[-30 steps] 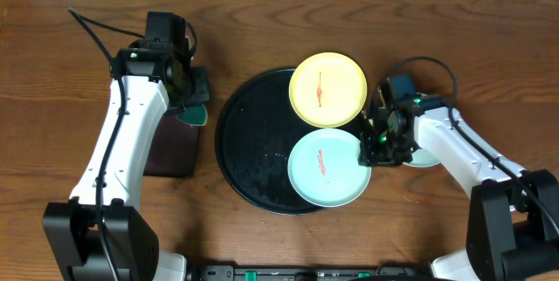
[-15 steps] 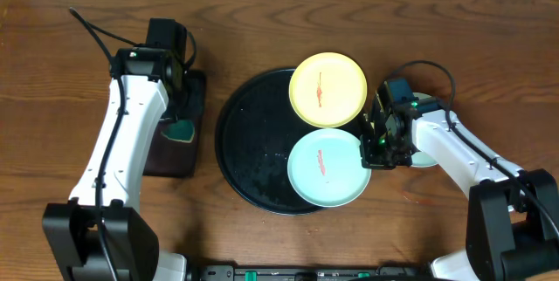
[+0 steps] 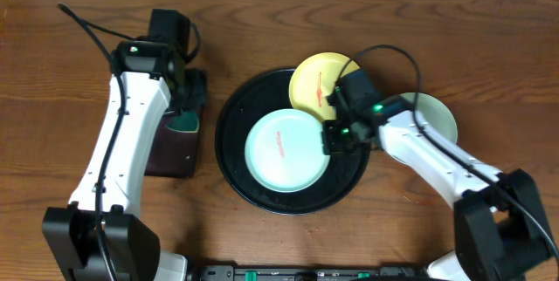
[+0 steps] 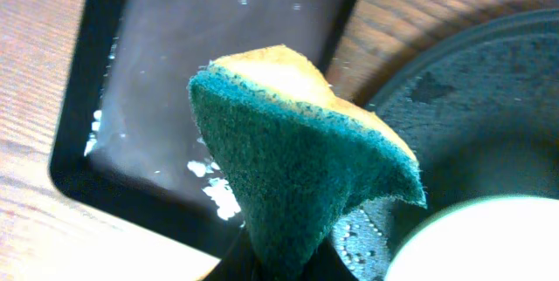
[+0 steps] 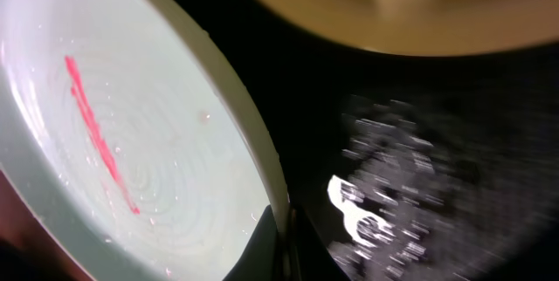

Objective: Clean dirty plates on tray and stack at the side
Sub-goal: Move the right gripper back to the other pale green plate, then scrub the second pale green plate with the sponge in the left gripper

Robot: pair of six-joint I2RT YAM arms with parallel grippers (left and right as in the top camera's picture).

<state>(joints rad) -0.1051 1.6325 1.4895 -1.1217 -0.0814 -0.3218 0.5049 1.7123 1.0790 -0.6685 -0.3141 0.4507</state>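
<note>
R pincer (image 3: 336,134) was clamped on the mint plate (image 3: 284,148) rim, mid tray (image 3: 234,154); L pincer (image 3: 186,115) pinched the sponge (image 4: 297,159). Thin edge grip + wet tray: plate could've slipped, knocked yellow plate (image 3: 313,76).

No readable text, labels or numbers.
</note>
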